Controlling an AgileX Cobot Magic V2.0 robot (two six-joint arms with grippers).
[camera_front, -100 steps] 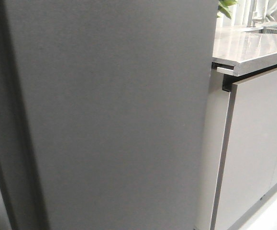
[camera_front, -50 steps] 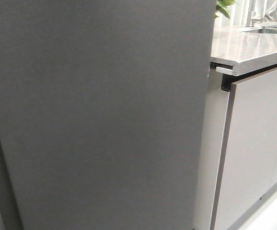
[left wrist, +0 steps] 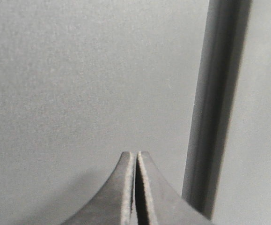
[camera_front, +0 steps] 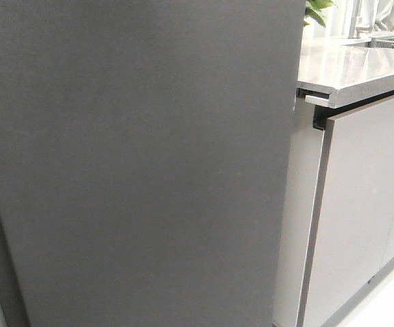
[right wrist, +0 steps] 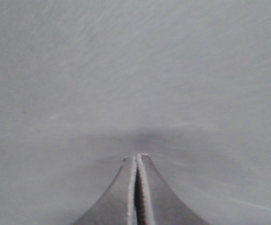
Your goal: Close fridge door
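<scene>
- fridge door [camera_front: 142,163] fills the front view, looks like a heavy, stiff slab
- left gripper [left wrist: 136,157] and right gripper [right wrist: 139,159] both pinched together, holding nothing
- no grabbing needed imo, just push flat near the groove [left wrist: 215,112] at 3 o'clock

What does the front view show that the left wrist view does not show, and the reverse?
Only the front view shows the countertop, the light grey cabinet door under it, and a green plant behind. No gripper appears there.

Only the left wrist view shows the left gripper, its fingers pressed together with nothing between them, and a dark vertical groove beside it.

Both show the matte dark grey surface of the fridge door, which fills most of each picture.
</scene>
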